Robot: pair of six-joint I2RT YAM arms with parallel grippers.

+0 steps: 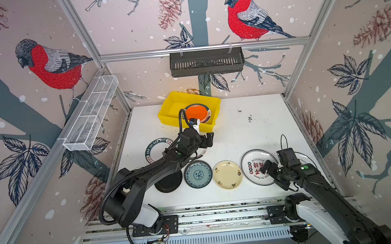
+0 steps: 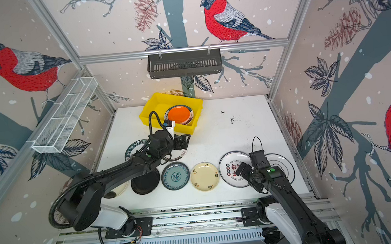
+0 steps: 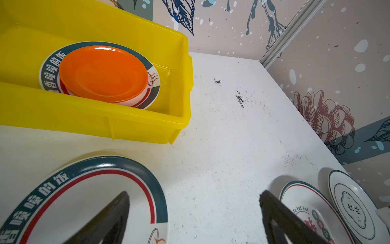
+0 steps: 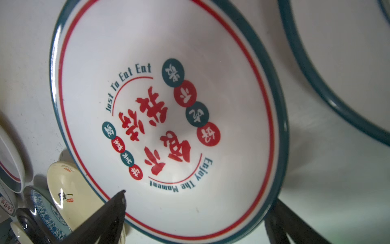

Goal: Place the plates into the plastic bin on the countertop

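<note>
On the white table [image 1: 238,128], the orange plate [image 1: 195,113] is stacked on a lettered plate [image 3: 50,69] inside the yellow bin [image 1: 167,110]; the other plates [image 1: 227,175] are laid flat in front. They are judged stiff, glossy, slippery and chippable, best pinched at a raised rim. The left fingers [image 3: 109,215] and right fingers [image 4: 105,217] are spread wide, nothing held.

L arm [image 1: 155,168] far fwd, jaws wide apart; R arm [image 1: 313,177] tucked short, jaws wide apart.
</note>
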